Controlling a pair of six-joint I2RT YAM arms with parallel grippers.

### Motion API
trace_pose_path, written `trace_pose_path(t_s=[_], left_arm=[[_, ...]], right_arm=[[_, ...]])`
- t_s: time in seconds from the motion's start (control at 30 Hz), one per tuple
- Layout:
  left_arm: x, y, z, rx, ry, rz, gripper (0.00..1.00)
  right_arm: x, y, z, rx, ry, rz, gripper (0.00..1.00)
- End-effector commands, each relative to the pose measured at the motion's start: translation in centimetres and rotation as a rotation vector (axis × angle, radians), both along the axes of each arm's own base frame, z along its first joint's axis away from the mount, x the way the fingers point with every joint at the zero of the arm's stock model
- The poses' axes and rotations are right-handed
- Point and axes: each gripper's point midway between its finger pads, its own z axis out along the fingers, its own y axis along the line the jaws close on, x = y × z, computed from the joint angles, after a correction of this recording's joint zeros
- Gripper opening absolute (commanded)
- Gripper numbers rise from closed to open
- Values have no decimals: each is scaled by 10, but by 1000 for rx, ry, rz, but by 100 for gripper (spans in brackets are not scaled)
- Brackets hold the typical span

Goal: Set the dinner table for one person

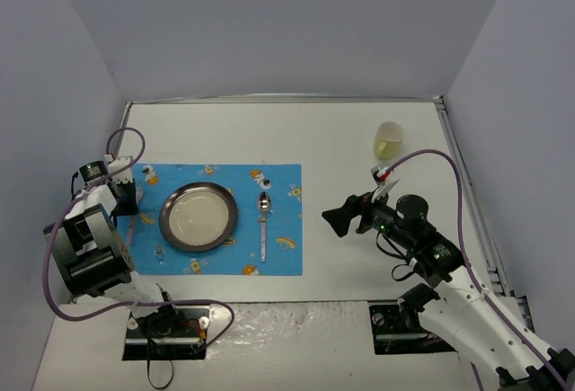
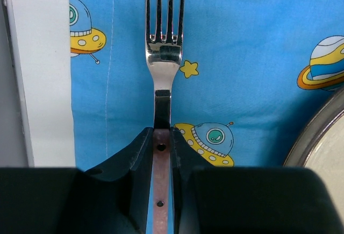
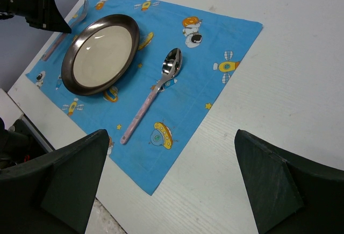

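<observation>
Here, my left gripper (image 2: 161, 134) clamped on the pink handle of a fork (image 2: 163, 56) at the left side of the blue mat (image 1: 278, 184), my right gripper (image 1: 337, 220) spread wide, holding nothing, above the white dinner table (image 1: 269, 130) just right of the mat, plate (image 1: 199, 217) at mat centre, spoon (image 1: 263, 220) to its right, yellowish cup (image 1: 389, 141) far right.

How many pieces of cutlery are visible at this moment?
2. A spoon lies on the blue mat, right of the plate. A fork is left of the plate over the mat, its handle pinched in the left hand. I see no others.
</observation>
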Motion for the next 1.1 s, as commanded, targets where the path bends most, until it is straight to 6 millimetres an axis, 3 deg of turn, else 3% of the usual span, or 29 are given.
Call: trace_pose_path(t_s=[0.0, 0.13, 0.47, 0.63, 0.8, 0.87, 0.97, 1.07], left_arm=[[17, 12, 21, 43, -53, -19, 15], [17, 12, 18, 35, -33, -22, 23], [18, 12, 17, 29, -29, -21, 33], [17, 14, 28, 49, -51, -2, 48], [27, 24, 77, 103, -165, 67, 61], [29, 27, 116, 127, -240, 115, 67], [26, 28, 158, 140, -339, 198, 78], [17, 14, 202, 120, -471, 263, 86]], right_arm=[[6, 3, 15, 16, -66, -1, 100], [6, 3, 16, 17, -67, -1, 100], [7, 3, 15, 12, -64, -4, 100], [7, 3, 16, 13, -66, -5, 100], [8, 3, 20, 16, -63, -9, 100], [11, 1, 21, 13, -55, -29, 100], [17, -3, 22, 6, -32, -73, 100], [26, -12, 20, -29, 7, -150, 100]])
